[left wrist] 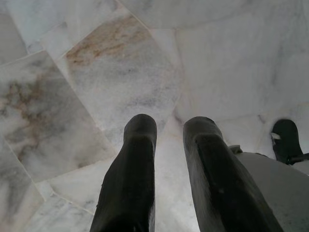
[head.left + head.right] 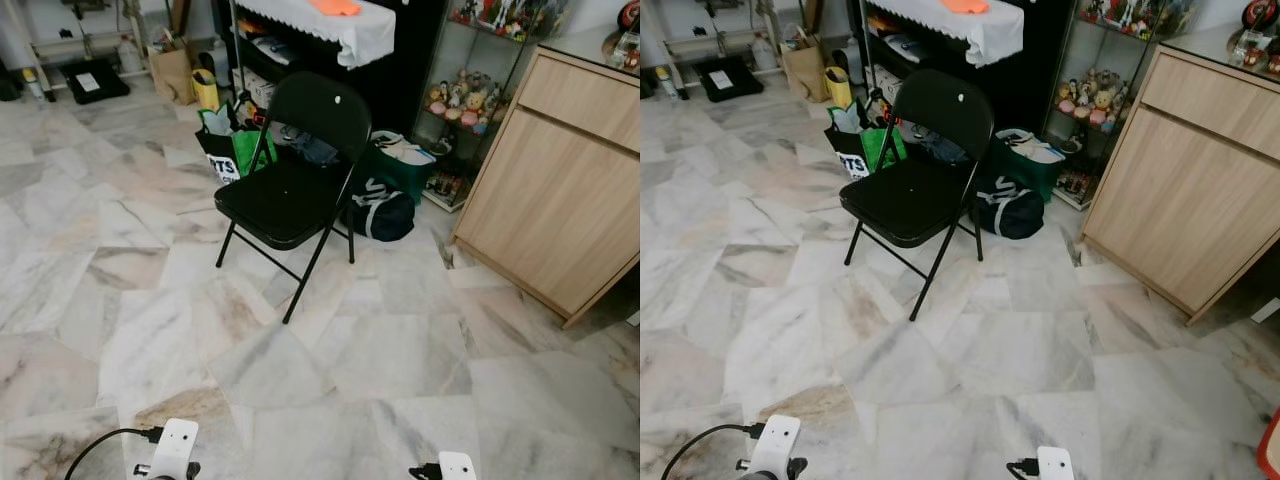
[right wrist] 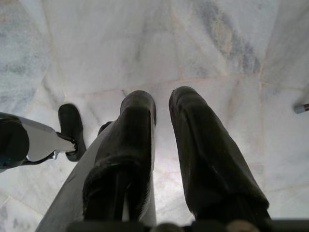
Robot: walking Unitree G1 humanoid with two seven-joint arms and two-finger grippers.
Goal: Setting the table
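We stand on a marble floor facing a black folding chair, which sits open with its seat toward us and its back toward a dark shelf unit draped with a white cloth. Behind the chair's legs are a green shopping bag, a dark duffel bag and another green bag. A pale wooden cabinet stands off to our right.

Both arms hang low at our sides. The left gripper points down at the floor tiles with its fingers slightly spread and nothing between them. The right gripper is the same: fingers a little apart, holding nothing, bare tile beyond.

Only a red-edged corner of the table, and no plates or cutlery, can be made out from here, so we judge the task has barely started and the step in hand is finding the things to lay on it. The chair is another likely task item.

To do this well, we should keep the arms tucked while walking, steer wide of the chair's splayed legs and the bags on the floor, and turn slowly to scan the cabinet's top and the rest of the room before committing to a reach.
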